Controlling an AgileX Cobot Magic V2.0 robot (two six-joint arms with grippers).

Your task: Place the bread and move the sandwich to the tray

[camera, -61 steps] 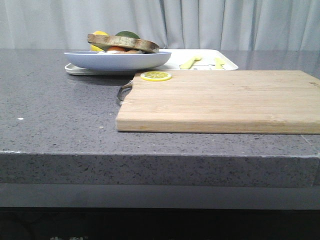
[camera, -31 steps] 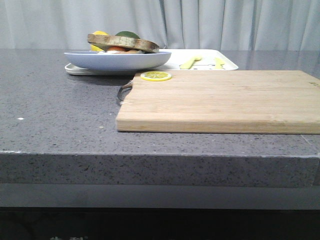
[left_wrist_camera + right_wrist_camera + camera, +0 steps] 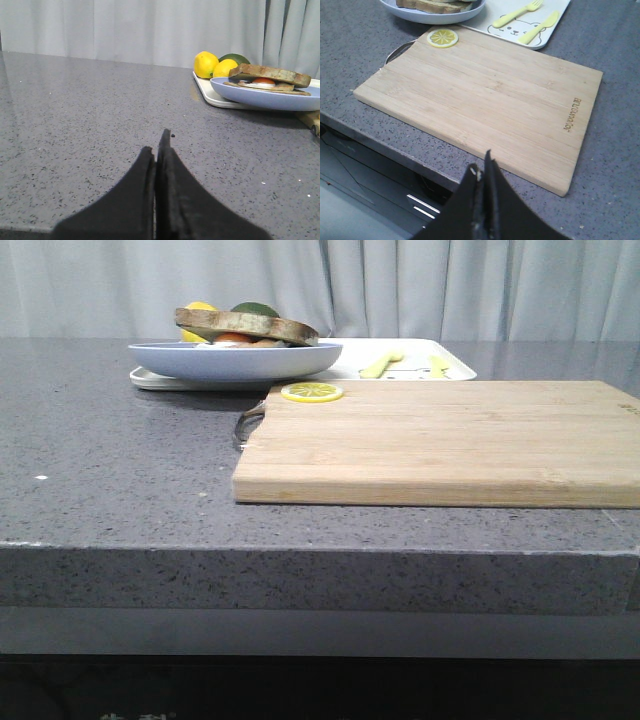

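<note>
The sandwich (image 3: 247, 325) lies on the pale blue plate (image 3: 235, 360), which rests on the white tray (image 3: 455, 371) at the back left. A brown-crusted bread slice (image 3: 270, 74) tops the stack, with white egg and an orange-red bit under it. The plate (image 3: 265, 99) and tray (image 3: 207, 94) also show in the left wrist view. My left gripper (image 3: 159, 145) is shut and empty, low over bare counter, apart from the plate. My right gripper (image 3: 482, 162) is shut and empty above the counter's front edge, near the wooden board. Neither gripper shows in the front view.
A wooden cutting board (image 3: 440, 440) lies in the middle with a lemon slice (image 3: 311, 392) at its far left corner. Yellow cutlery shapes (image 3: 517, 12) mark the tray. Two lemons (image 3: 206, 64) and an avocado (image 3: 235, 57) stand behind the plate. Curtains hang behind the grey counter (image 3: 110, 460).
</note>
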